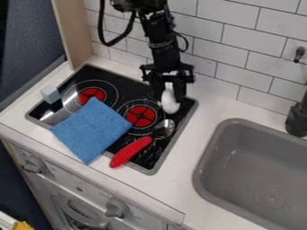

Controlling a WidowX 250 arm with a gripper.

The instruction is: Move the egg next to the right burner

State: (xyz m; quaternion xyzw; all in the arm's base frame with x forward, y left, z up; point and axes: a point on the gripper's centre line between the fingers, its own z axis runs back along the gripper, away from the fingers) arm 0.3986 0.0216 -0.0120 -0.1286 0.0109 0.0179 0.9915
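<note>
Red burners [141, 116] on black stovetop [133, 95] — blue cloth [93, 129], white egg [170, 102], red-handled spoon [131, 151], grey sink [258, 168] — dark-lined white tiles [255, 42]

End effector [169, 93] holding white egg [170, 105] near right burner [141, 116]; blue cloth [91, 129], red-handled spoon [130, 152] on cooktop [127, 86].

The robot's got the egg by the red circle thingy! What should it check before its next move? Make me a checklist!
- Egg between the gripper's fingers: ok.
- Egg beside the right burner, not over its red middle: ok, as seen from this camera.
- Egg resting on the stovetop, so letting go is safe: cannot tell.
- Spoon off the stovetop: not ok, it lies near the egg.
- Blue cloth off the stovetop: not ok, it lies partly over it.
</note>
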